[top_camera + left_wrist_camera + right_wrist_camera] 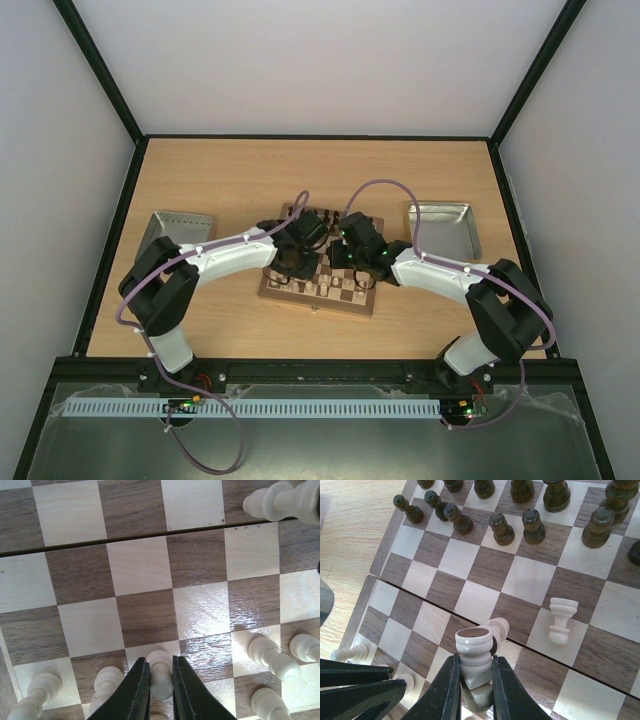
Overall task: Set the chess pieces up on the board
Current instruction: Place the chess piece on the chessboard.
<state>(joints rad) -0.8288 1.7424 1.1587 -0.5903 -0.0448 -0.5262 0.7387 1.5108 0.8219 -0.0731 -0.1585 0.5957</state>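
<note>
The chessboard [345, 292] lies mid-table under both grippers. My left gripper [160, 660] is shut on a cream pawn [161, 682] that stands in the near row of cream pawns [107, 680]. My right gripper [475, 657] is shut on a larger cream piece [475, 645] held base-up just above the board's middle seam. Another cream piece [499, 628] lies on its side right behind it. A cream piece [562, 620] lies alone to the right. Dark brown pieces [502, 529] fill the far rows. In the top view the left gripper [300, 240] and right gripper [352, 245] are close together.
A grey metal tray [178, 232] sits left of the board and another [445, 230] sits to its right. The left gripper's black fingers [360, 682] show at the lower left of the right wrist view. Purple cables arch over both arms.
</note>
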